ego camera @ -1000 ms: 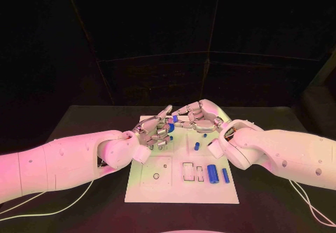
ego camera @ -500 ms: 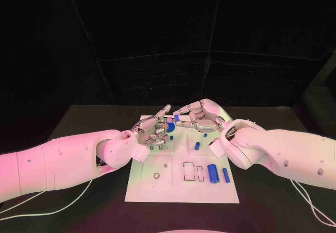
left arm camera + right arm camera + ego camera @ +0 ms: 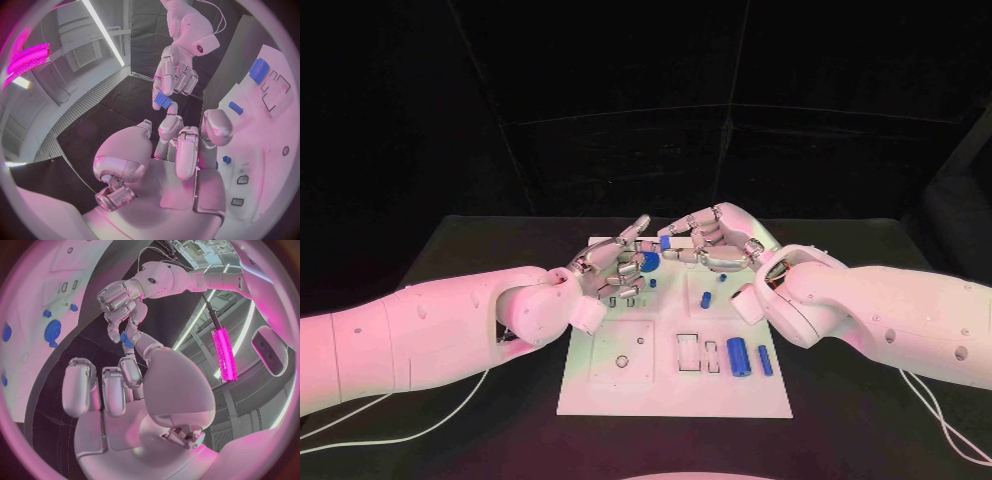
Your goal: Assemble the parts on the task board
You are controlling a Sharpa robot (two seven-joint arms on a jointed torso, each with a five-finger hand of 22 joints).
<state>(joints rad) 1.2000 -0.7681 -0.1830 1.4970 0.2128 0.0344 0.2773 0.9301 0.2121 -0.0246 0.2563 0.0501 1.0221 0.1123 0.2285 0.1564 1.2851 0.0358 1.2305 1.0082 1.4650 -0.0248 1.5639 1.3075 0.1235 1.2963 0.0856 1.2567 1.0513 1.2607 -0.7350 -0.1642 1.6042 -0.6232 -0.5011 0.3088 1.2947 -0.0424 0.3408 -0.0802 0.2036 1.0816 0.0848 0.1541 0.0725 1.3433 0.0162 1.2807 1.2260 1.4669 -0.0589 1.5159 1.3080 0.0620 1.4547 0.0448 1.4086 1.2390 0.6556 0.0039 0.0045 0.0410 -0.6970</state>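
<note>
Head view: both hands meet over the far edge of the task board (image 3: 672,385). The left hand (image 3: 610,270) hovers beside the right hand (image 3: 708,243), which pinches a small blue part (image 3: 665,242). Two blue cylinders (image 3: 749,358) lie near the board's right edge.

Left wrist view: left hand (image 3: 184,145) grasps nothing, fingers apart.

Right wrist view: the right hand's fingertips (image 3: 127,342) grip the part.

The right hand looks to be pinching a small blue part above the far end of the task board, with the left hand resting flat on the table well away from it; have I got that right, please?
Not quite. The left hand is not flat on the table: it is raised over the task board, close to the right hand, as the head view shows. The right hand does pinch a small blue part.
</note>
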